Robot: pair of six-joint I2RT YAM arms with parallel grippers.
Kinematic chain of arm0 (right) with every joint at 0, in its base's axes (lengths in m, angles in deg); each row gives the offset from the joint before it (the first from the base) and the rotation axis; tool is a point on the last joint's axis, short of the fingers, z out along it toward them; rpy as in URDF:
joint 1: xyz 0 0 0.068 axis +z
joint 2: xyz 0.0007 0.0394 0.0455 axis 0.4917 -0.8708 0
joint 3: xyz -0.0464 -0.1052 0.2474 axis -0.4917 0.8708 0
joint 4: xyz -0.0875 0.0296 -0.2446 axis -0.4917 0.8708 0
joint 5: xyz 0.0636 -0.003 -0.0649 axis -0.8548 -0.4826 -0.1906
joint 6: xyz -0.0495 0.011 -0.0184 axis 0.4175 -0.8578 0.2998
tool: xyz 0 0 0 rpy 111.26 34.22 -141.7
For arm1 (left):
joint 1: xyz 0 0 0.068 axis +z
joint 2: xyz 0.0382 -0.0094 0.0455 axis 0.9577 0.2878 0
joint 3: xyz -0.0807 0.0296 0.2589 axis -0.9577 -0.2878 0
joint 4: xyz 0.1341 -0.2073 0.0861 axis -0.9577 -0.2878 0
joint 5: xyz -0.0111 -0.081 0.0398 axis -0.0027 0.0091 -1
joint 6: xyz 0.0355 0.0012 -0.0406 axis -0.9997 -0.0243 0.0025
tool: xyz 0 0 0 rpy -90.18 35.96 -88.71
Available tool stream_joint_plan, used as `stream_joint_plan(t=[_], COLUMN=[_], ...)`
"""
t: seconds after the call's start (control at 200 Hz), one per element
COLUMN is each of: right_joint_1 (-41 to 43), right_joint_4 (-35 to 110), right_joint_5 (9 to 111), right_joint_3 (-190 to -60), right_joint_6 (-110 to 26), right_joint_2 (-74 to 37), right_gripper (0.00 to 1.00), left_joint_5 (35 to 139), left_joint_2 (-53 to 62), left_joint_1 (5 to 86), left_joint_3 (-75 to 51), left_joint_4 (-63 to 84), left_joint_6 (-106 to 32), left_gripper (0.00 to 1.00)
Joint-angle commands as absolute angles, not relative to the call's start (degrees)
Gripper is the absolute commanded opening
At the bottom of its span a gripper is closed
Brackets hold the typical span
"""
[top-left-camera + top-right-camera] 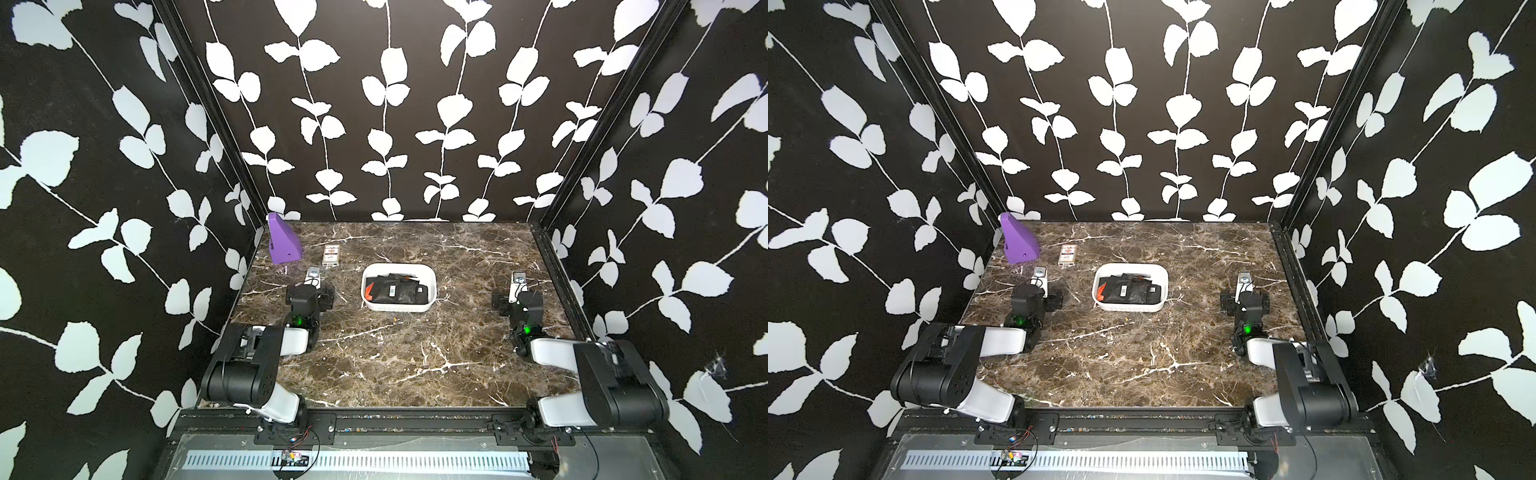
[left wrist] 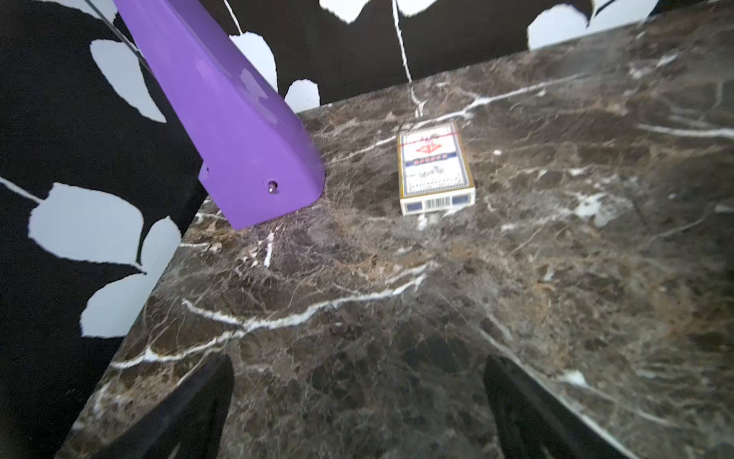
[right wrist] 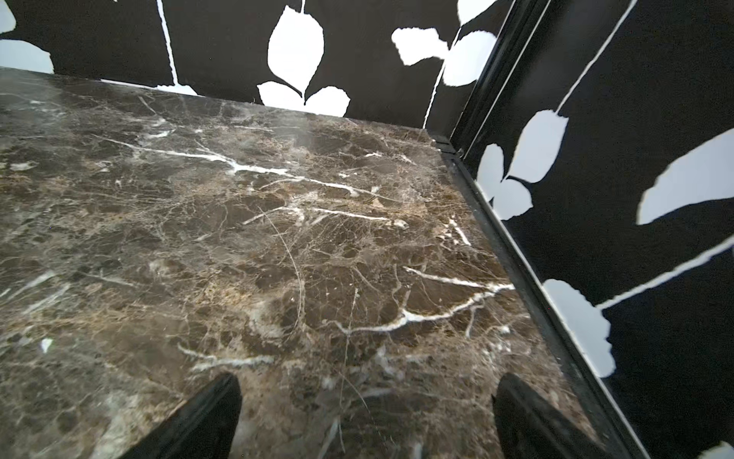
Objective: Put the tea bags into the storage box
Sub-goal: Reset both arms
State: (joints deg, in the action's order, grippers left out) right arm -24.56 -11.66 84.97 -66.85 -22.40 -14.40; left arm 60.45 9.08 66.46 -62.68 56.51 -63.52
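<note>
My left gripper [image 2: 357, 371] is spread wide and holds nothing, low over the brown marble table [image 2: 357, 278]. My right gripper [image 3: 367, 383] is also spread and empty, near the table's right edge. The two sit well apart from the storage box [image 1: 399, 308], one on each side of it.

Storage box: white, low-walled, mid-table in both top views. The tea bags [image 1: 395, 291] lie inside it in an overlapping heap. They are mostly black, with one white label facing up and a red-orange sachet at the box's left end. I cannot count them, because the sachets cover one another and those at the far wall sit in shadow. Neither wrist view shows the box.

A tiny orange speck [image 1: 395, 319] lies on the table just in front of the box, too small to identify.

Ahead of my left gripper, a purple wedge block [image 2: 238, 131] stands in the far left corner, its top cut off in the wrist view. Near it, not touching, a small white packet [image 2: 435, 167] with a red mark lies flat, its print blurred.
</note>
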Motion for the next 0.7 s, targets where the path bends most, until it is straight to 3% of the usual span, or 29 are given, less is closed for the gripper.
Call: stream_joint_plan(t=[0.0, 0.075, 0.695], right_joint_1=[-25.17, -25.53, -27.60], right_joint_4=[-21.55, -9.38, -8.83], right_joint_5=[81.49, 81.86, 79.48], right_joint_3=[-66.31, -70.85, -71.73], right_joint_6=[-21.70, -22.79, -24.17], right_joint_2=[-19.01, -17.49, -18.09], right_gripper=[0.99, 0.99, 0.99], left_joint_5=[66.27, 67.44, 68.13], left_joint_2=[11.72, 10.27, 10.13], left_joint_1=[67.58, 68.62, 69.42], left_joint_3=[-64.14, -62.03, -61.63], left_joint_4=[64.81, 58.11, 56.86], left_joint_6=[-63.45, -62.04, -61.20], left_gripper=[0.99, 0.99, 0.99])
